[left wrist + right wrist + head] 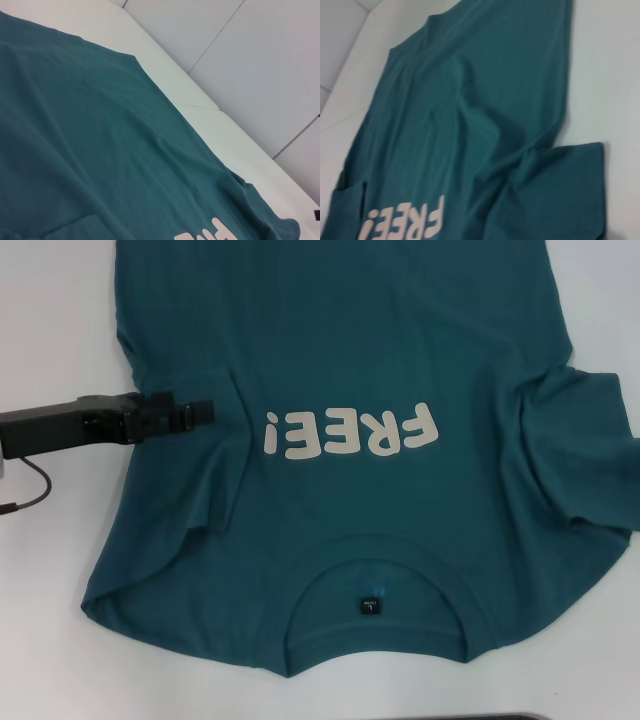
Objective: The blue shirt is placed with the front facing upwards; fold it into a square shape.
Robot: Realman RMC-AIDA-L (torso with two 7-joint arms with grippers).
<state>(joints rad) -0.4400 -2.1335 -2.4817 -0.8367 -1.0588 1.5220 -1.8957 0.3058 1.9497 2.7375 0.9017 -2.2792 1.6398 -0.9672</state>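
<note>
Lying front-up on the white table (40, 330), collar nearest the robot, the blue shirt (360, 360) looks barely started: only the left sleeve is tucked inward, the body unfolded. The left gripper (205, 412) rests over the left sleeve fold; I cannot tell its opening.

1. L arm: enters head view from left edge, mid-height, lying horizontal, black.
2. L gripper (203, 412): tip points toward frame centre; finger state unclear.
3. R arm/gripper: not seen in head view.
</note>
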